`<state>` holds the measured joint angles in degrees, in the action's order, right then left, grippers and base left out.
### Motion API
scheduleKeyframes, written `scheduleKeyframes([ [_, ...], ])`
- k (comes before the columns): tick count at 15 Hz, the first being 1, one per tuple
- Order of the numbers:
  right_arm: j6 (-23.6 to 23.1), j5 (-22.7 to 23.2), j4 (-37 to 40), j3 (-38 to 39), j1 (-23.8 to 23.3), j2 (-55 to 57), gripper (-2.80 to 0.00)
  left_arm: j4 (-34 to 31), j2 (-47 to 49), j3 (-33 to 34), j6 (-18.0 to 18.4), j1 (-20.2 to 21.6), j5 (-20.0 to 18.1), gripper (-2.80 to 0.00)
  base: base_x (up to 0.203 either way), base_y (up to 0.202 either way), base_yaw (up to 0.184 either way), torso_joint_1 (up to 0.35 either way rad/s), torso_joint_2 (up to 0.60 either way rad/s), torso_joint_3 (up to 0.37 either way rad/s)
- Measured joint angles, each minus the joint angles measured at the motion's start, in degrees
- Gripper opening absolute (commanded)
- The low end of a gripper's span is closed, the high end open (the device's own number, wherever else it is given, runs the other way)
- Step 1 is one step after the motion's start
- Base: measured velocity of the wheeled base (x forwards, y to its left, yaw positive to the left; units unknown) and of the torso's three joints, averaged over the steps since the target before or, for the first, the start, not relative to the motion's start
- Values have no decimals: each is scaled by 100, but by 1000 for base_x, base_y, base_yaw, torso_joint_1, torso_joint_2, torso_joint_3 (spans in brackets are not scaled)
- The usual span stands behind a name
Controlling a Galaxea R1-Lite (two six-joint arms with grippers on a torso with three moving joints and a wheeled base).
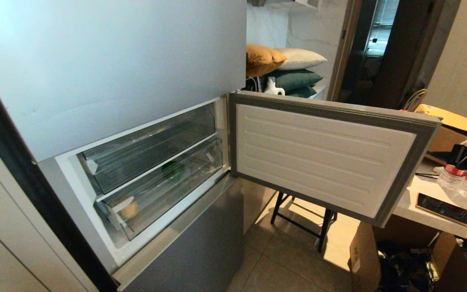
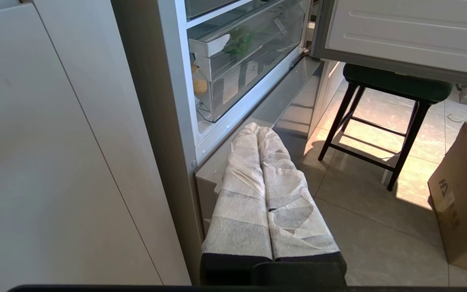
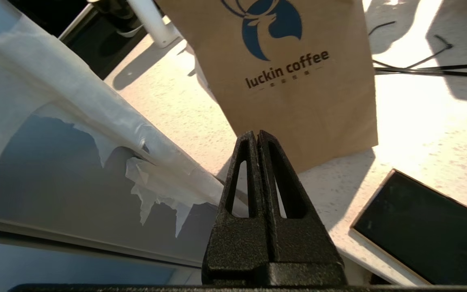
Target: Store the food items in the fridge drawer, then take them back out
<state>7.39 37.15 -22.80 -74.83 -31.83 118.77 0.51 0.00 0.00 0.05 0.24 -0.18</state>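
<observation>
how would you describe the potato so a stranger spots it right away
Start at the silver-grey fridge's open compartment and take the lower clear drawer. At its left front corner sits the potato, roundish and tan-yellow; the drawer's only other item is a green bell pepper.

Brown paper bag (image 3: 294,77), standing on the white table (image 3: 420,121): dark printed wordmark "luckin coffee", set beneath a blue deer-head logo; a smaller line of characters under the wordmark, too fine to read.

Cardboard box (image 2: 464,194) on the floor: partial dark lettering on its side, not legible.
</observation>
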Motion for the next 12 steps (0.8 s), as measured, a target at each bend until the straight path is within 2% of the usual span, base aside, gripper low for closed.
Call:
scheduleKeyframes([
  [12, -15, 1019, 2, 226, -57, -46, -280, 1, 0, 0, -1, 0, 1, -280, 0, 0, 0, 0, 0, 0],
])
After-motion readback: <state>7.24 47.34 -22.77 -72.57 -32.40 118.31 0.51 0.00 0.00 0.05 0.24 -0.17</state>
